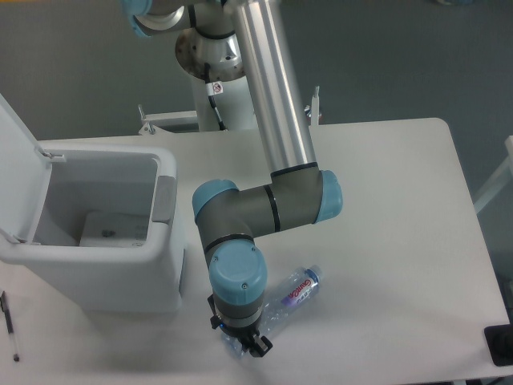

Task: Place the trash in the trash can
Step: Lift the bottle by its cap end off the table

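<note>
The crushed clear bottle (290,295), blue cap up and to the right and purple-pink label showing, lies tilted near the table's front edge. Its lower end disappears under the arm's blue wrist, where my gripper (240,343) is shut on it; the fingers are mostly hidden by the wrist. The white trash can (164,265) stands at the left with its lid (16,168) swung open. A flat whitish wrapper (112,228) lies on its bottom. The gripper hangs just right of the can's front corner.
A thin black pen (9,324) lies at the left front edge of the table. A black object (498,345) sits at the right front edge. The arm's silver tube (272,88) crosses the middle of the view.
</note>
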Motion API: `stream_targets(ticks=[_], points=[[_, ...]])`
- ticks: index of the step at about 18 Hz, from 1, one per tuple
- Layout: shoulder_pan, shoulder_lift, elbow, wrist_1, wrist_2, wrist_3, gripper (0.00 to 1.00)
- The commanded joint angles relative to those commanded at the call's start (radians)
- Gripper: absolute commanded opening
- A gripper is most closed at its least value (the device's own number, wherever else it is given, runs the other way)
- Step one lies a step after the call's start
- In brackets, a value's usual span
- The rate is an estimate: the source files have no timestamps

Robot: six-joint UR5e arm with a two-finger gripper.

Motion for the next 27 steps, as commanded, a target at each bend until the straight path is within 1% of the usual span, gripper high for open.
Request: stream_targets(ticks=[2, 5, 12, 16, 18, 20, 22, 25, 27], points=[[0.025, 0.008, 0.006, 0.0, -0.034, -0.002, 0.42], [0.058, 0.034, 0.006, 0.0, -0.1, -0.002, 0.43], [0.133, 0.089, 0.006, -0.005, -0.308, -0.006, 0.43], [0.164, 0.126, 0.006, -0.006, -0.389, -0.044, 0.43], [0.187, 0.153, 0.006, -0.006, -0.454, -0.063, 0.43], [0.216, 0.173, 0.009, -0.005, -0.543, -0.107, 0.43], [0.241, 0.187, 0.031, -0.005, -0.626, -0.147, 0.43], [0.265, 0.209, 0.071, -0.005, -0.707, -0.199, 0.43], [0.284, 0.227, 0.098, -0.003, -0.787, -0.241, 0.43]])
